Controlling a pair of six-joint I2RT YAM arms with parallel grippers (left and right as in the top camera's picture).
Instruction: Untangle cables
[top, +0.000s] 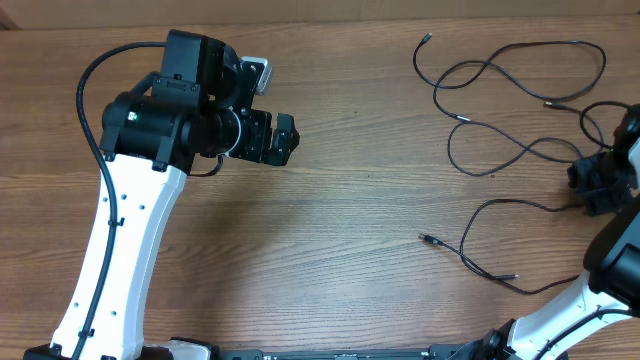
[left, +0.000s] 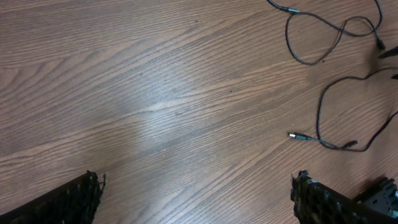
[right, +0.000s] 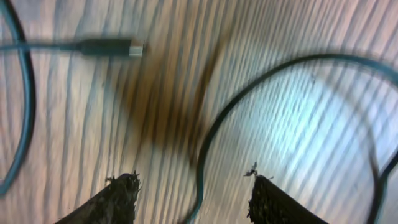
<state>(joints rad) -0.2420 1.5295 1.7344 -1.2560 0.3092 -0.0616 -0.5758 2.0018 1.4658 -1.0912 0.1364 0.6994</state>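
Several thin black cables lie loose on the right of the wooden table: one long loop (top: 520, 52) at the back, a wavy one (top: 500, 135) below it, and a short one (top: 470, 258) with a metal plug nearer the front. My right gripper (top: 588, 185) hovers low at the right edge. In the right wrist view it (right: 193, 182) is open, with a cable (right: 261, 74) curving down between the fingers without touching either; a plug end (right: 109, 46) lies ahead on the left. My left gripper (top: 290, 138) (left: 196, 180) is open over bare wood, far left of the cables (left: 320, 118).
The wooden table (top: 330, 230) runs across the whole view. The left arm's white link and thick black wiring (top: 90, 120) fill the left side. The right arm's white link (top: 560, 310) crosses the bottom right corner.
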